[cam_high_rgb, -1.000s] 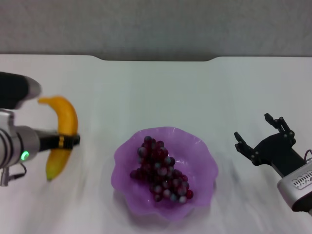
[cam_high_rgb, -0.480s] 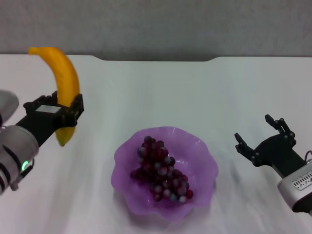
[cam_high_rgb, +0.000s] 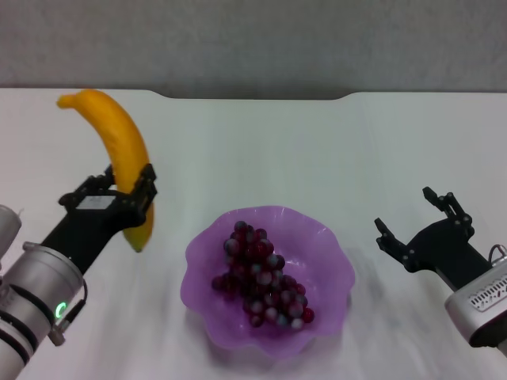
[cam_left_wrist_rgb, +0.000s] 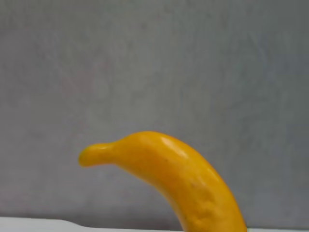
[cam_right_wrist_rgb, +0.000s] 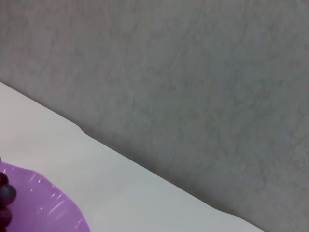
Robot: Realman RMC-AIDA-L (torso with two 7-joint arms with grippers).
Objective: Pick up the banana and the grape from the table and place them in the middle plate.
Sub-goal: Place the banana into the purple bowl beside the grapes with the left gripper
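The yellow-orange banana point(cam_high_rgb: 119, 150) is held nearly upright in the air by my left gripper point(cam_high_rgb: 119, 194), which is shut on its lower part, left of the purple plate point(cam_high_rgb: 329, 273). The banana also shows in the left wrist view point(cam_left_wrist_rgb: 188, 186). The dark red grape bunch point(cam_high_rgb: 261, 277) lies inside the plate, which stands on the white table point(cam_high_rgb: 277, 150). My right gripper point(cam_high_rgb: 420, 218) is open and empty, right of the plate. A bit of the plate's rim point(cam_right_wrist_rgb: 53, 205) and some grapes point(cam_right_wrist_rgb: 5, 195) show in the right wrist view.
The table's far edge has a shallow notch point(cam_high_rgb: 253, 96) in front of a grey wall point(cam_high_rgb: 253, 39).
My left gripper has lifted the banana off the table, turned it more upright and carried it right, toward the plate. The right gripper shifted slightly.
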